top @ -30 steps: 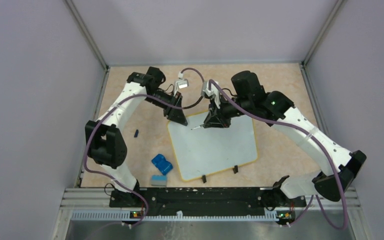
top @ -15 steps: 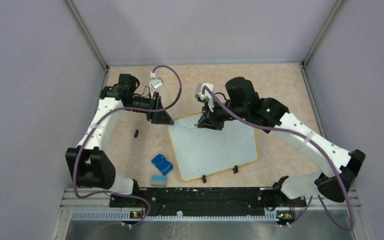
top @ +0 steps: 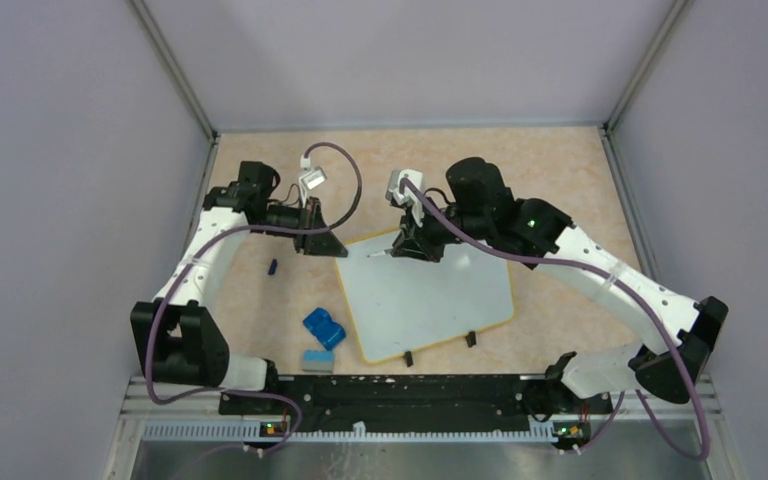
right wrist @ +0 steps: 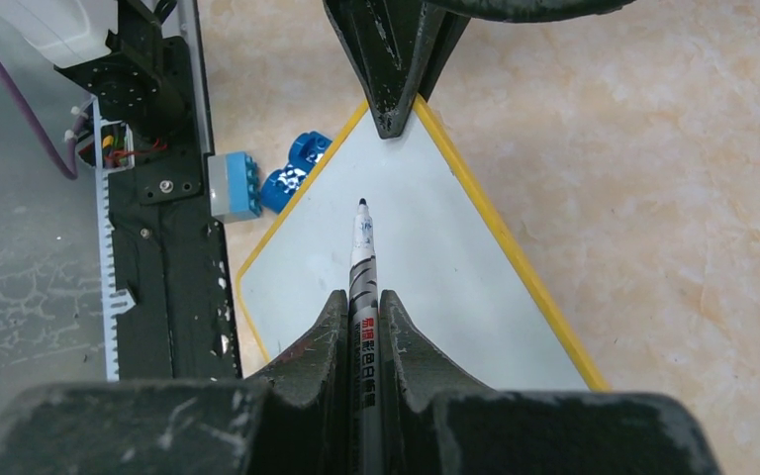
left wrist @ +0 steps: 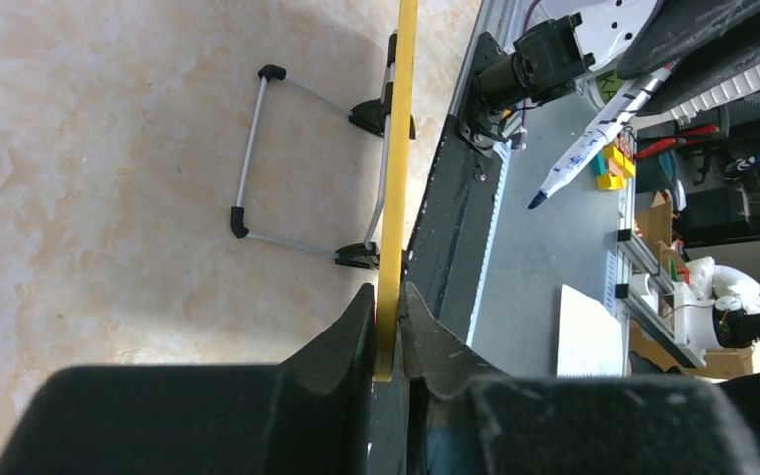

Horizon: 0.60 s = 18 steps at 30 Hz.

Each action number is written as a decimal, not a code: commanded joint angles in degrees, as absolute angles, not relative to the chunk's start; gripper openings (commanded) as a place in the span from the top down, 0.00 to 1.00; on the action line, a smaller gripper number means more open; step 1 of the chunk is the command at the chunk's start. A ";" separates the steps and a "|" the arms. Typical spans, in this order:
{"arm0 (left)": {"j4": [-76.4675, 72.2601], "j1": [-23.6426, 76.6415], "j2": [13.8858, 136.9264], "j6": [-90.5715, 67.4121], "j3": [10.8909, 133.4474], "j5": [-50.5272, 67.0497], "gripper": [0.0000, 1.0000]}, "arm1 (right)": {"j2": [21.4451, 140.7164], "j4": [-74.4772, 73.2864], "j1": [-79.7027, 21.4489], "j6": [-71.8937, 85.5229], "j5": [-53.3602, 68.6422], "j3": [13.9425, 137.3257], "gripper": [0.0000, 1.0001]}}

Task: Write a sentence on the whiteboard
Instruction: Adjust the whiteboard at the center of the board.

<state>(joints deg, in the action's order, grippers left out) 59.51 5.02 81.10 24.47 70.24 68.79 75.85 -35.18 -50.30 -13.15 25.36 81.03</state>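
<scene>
Overhead view of a tan, marbled bench with two white-and-black robot arms reaching in from the bottom edge. At centre left, a small dark blue object lies on the bench; what it is cannot be told. Just right of it, the left gripper is pinched narrow on the upper left corner of the whiteboard. Its wrist view shows both fingers pressed against the board's yellow rim, seen edge-on, with a wire stand to the left of the rim. Below the left gripper, near the lower left of the board, sit a blue block and a grey-blue block. The whiteboard lies at the centre of the frame, turned at an angle, with two black clips on its lower edge. Above its upper edge, the right gripper is clamped on a white marker. In the right wrist view the marker's dark tip points toward the corner held by the left gripper; contact with the white surface cannot be told.
</scene>
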 commanded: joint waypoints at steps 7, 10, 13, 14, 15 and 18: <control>47.01 4.90 72.97 9.19 60.99 69.45 1.00 | 73.33 -34.33 -51.00 -15.45 27.51 79.62 1.00; 40.71 4.20 70.19 1.85 56.81 68.03 1.00 | 73.22 -34.10 -51.03 -15.55 27.36 79.12 1.00; 37.02 4.13 68.18 -1.33 53.40 66.71 1.00 | 73.08 -33.77 -50.98 -15.41 27.40 78.84 1.00; 35.69 4.13 67.74 -2.37 52.71 66.34 1.00 | 73.11 -33.63 -51.03 -15.32 27.61 78.84 1.00; 34.70 4.13 67.34 -3.02 52.14 66.16 1.00 | 72.96 -33.48 -51.05 -15.25 27.97 78.89 1.00; 33.79 4.13 67.48 -2.65 52.46 67.50 0.72 | 72.99 -32.84 -50.99 -14.84 27.64 78.92 1.00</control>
